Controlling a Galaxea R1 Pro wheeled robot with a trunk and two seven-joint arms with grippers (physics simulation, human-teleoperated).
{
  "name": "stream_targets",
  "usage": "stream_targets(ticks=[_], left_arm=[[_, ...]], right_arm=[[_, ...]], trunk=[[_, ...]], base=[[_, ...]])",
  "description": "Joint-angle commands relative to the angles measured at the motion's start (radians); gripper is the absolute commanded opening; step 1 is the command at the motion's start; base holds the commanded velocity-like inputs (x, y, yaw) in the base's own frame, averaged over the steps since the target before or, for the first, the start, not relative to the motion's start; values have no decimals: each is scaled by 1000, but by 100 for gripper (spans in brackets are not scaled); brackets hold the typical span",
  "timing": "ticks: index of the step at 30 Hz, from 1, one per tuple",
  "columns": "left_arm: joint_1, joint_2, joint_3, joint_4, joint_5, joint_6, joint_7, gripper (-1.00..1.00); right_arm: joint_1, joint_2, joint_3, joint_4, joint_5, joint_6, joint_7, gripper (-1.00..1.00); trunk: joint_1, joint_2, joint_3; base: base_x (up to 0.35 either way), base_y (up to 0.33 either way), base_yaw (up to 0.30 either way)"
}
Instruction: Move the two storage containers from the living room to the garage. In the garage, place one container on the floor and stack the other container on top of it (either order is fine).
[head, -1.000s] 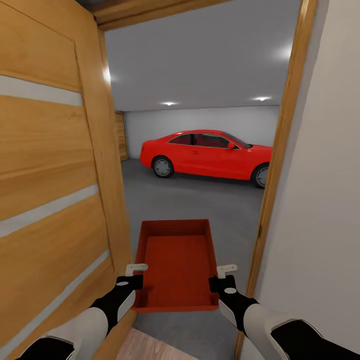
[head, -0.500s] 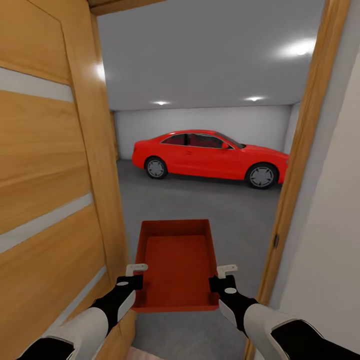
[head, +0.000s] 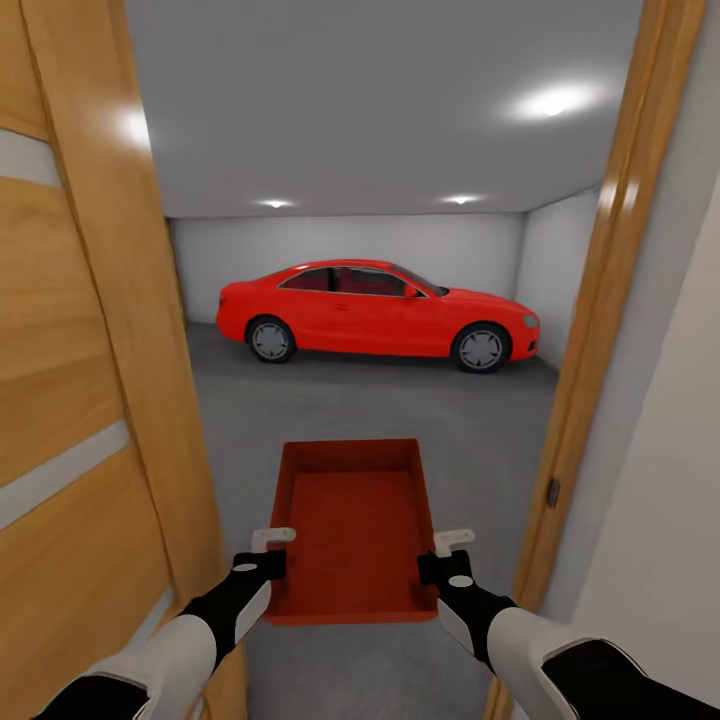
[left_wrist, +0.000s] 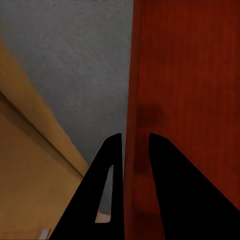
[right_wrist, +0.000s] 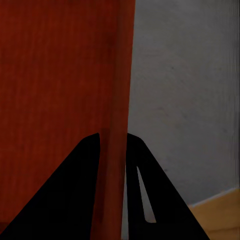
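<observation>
Carrying one storage container (head: 350, 530) through the doorway, low centre of the frame, above the grey garage floor (head: 400, 400). Best done level and centred between the wooden door (head: 90, 400) at left and the door frame (head: 590, 330) at right (little room either side), then set down well short of the red car (head: 375, 315). Left gripper (left_wrist: 134, 150) nearly closed, pinching the container's left wall between its fingers. Right gripper (right_wrist: 114, 145) likewise clamped on the right wall. Second container not accounted for here.
</observation>
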Motion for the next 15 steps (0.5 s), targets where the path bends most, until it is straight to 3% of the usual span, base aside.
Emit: stream_targets(ticks=[1,9,15], left_arm=[[0,49,11,1,12,7,28,-100],[0,49,11,1,12,7,28,-100],[0,49,11,0,12,6,28,-100]], right_arm=[[-2,0,-29,-2,-7,-13,-25,-100],[-2,0,-29,-2,-7,-13,-25,-100],[-2,0,-29,-2,-7,-13,-23,-100]], trunk=[[1,-1,-2],[1,-1,-2],[1,-1,-2]], base=[[250,222,-284],[249,221,-264],[66,53,-33]])
